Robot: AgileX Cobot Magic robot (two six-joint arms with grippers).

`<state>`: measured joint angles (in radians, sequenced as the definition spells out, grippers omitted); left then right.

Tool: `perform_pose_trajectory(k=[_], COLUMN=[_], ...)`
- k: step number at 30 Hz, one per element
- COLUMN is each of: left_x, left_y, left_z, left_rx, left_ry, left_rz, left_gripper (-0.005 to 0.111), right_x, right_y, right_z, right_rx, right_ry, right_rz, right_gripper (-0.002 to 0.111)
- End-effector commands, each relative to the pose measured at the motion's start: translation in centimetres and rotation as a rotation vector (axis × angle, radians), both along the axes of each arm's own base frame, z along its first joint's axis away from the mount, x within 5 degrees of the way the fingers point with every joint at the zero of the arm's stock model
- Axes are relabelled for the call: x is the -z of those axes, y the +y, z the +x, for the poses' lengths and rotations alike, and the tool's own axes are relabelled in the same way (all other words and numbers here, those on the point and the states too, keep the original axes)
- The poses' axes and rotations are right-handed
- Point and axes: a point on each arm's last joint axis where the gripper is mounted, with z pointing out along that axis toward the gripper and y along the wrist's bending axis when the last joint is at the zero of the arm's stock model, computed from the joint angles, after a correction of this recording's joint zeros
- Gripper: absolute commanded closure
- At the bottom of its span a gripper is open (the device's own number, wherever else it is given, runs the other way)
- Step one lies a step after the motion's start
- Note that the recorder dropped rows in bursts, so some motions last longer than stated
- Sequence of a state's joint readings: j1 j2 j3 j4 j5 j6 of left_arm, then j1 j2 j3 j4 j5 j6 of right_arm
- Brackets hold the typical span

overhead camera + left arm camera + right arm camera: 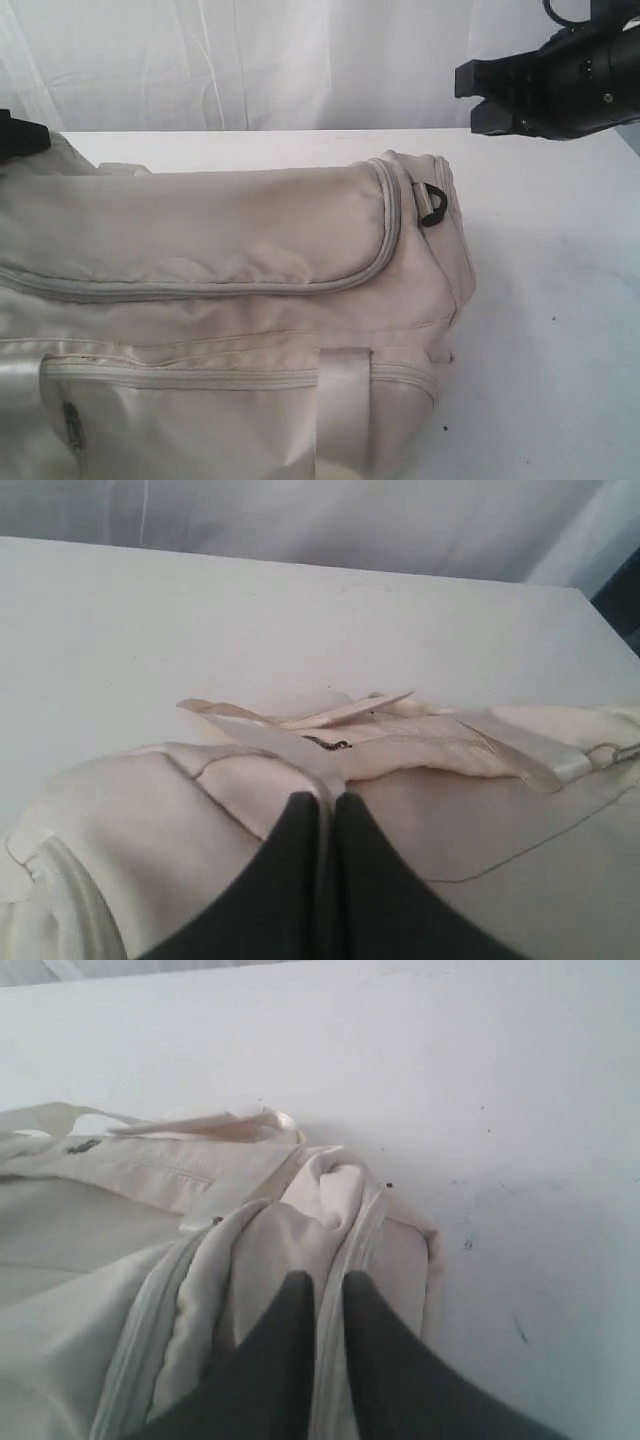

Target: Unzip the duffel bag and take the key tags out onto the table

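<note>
The cream duffel bag [200,260] lies on the white table [560,300], and its grey top zipper [200,290] looks closed. At the bag's far left end my left gripper [325,805] is shut on a webbing strap [260,742]. Only a black bit of that arm [15,130] shows in the exterior view. My right gripper [480,98] hangs over the bag's right end. Its jaws [328,1285] stand a little apart, and the end of the zipper [365,1230] shows through the gap. The key tags are hidden.
A black D-ring [433,205] sticks out at the bag's right end. A side pocket zipper [200,378] and a strap [345,410] run along the near side. Bare table lies to the right of the bag, and a white curtain [250,60] hangs behind.
</note>
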<state>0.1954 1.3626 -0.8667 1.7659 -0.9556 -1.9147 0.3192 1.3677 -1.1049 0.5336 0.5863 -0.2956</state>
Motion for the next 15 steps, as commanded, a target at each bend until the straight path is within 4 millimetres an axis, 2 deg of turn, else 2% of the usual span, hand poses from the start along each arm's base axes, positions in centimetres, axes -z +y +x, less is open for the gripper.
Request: perform_pose_trajectory(k=[1,4,5,7,11,13,15], left_x=[0.0,0.1,0.1,-0.2,-1.1,-1.8,-2.7], left_y=[-0.5,-0.6,-0.6,-0.6,-0.5,-0.5,-0.4], left_z=[-1.0,-1.0,-1.0,-0.9,-0.6,-0.4,-0.1], left_rx=[0.059,0.080,0.088,0.094,0.089,0.086,0.071], left_ry=[-0.023,-0.046,-0.055,-0.068,-0.097,-0.115,-0.125], left_rz=[-0.009,0.019,0.028,0.035,0.042,0.042,0.024], left_gripper=[0.106,0.105,0.102,0.091,0.057,0.044,0.036], right_x=[0.2,0.8,1.0,1.6,2.4,2.8,3.1], right_y=[-0.1,0.0,0.1,0.2,0.5,0.7,0.8], right_z=[1.0,1.3,1.4,1.5,2.0,2.2,2.4], right_rx=[0.024,0.027,0.025,0.017,0.018,0.026,0.035], right_ry=[-0.035,-0.008,0.003,0.032,0.071,0.090,0.105], right_rz=[0.015,0.025,0.025,0.021,0.030,0.053,0.072], right_gripper=[0.066,0.041,0.036,0.034,0.034,0.034,0.034])
